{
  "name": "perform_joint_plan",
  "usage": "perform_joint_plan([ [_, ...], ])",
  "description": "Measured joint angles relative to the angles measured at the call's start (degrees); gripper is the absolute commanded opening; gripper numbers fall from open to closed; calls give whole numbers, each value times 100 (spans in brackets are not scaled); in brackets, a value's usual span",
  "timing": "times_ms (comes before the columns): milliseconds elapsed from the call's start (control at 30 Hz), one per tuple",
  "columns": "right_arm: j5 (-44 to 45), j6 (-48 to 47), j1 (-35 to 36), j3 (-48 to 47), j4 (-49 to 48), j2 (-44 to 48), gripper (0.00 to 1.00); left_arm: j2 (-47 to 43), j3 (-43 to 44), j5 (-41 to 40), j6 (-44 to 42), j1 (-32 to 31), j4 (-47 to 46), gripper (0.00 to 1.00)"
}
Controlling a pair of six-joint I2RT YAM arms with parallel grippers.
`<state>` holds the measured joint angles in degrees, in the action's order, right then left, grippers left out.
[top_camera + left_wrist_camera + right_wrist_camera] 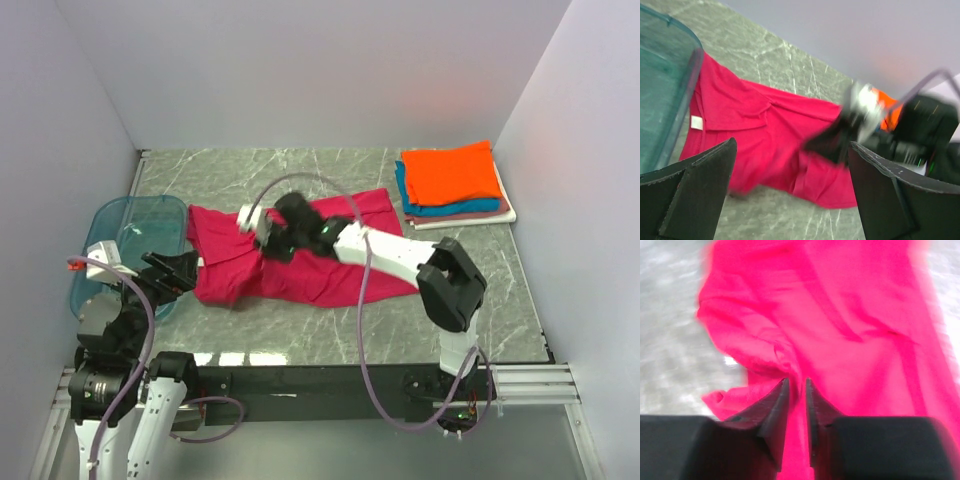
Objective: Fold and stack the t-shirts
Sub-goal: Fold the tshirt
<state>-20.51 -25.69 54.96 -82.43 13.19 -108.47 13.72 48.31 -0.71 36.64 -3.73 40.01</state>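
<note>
A magenta-red t-shirt lies spread and rumpled across the middle of the table. My right gripper reaches over it and is starting to open above its cloth, which shows beyond the narrow jaws in the right wrist view. My left gripper is open and empty, just off the shirt's left lower edge. In the left wrist view its fingers are wide apart, with the shirt ahead. Folded shirts are stacked at the back right: orange on top, then teal, pinkish and white.
A translucent blue plastic tray stands at the left edge beside the shirt's left end; it also shows in the left wrist view. White walls close in the marble table at the back and both sides. The right arm's purple cable arcs over the shirt.
</note>
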Motion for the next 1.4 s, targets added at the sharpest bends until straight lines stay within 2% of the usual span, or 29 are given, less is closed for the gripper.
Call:
perform_joint_plan([
  [100,11,374,-621,-236,-63,0,51,15,-199,164,87,0,-114,98],
  [200,-42,577,-1040,-234,17,-7,58,146,-472,409,256,0,-291,97],
  [367,-387,433,-1300,-155,404,-7,60,629,-1121,1141,649,0,-721,85],
  [433,-765,125,-1381,-162,754,-2,60,927,-1419,1462,796,0,-942,77],
  [533,-1270,-273,-1508,-160,1233,2,60,1735,-1698,1941,960,-37,-1207,69],
  [600,-1510,-431,-1604,-125,1449,46,59,2435,-1716,1998,984,-214,-1327,67],
  [700,-1753,-529,-1770,149,1550,341,59,3217,-1707,1856,1097,-765,-1504,67],
  [733,-1823,-538,-1849,256,1563,476,59,3447,-1690,1687,1174,-1045,-1565,64],
  [800,-1908,-560,-2026,413,1600,723,59,3851,-1639,1425,1412,-1502,-1770,52],
  [833,-1947,-573,-2142,496,1600,863,59,4052,-1631,1287,1558,-1705,-1941,41],
  [1133,-2212,-590,-3023,1207,1606,1744,59,5827,-1370,-122,2911,-2455,-3080,42],
  [1400,-2444,-588,-3226,1390,1600,1770,59,6964,-774,-581,3357,-2575,-3410,43],
])
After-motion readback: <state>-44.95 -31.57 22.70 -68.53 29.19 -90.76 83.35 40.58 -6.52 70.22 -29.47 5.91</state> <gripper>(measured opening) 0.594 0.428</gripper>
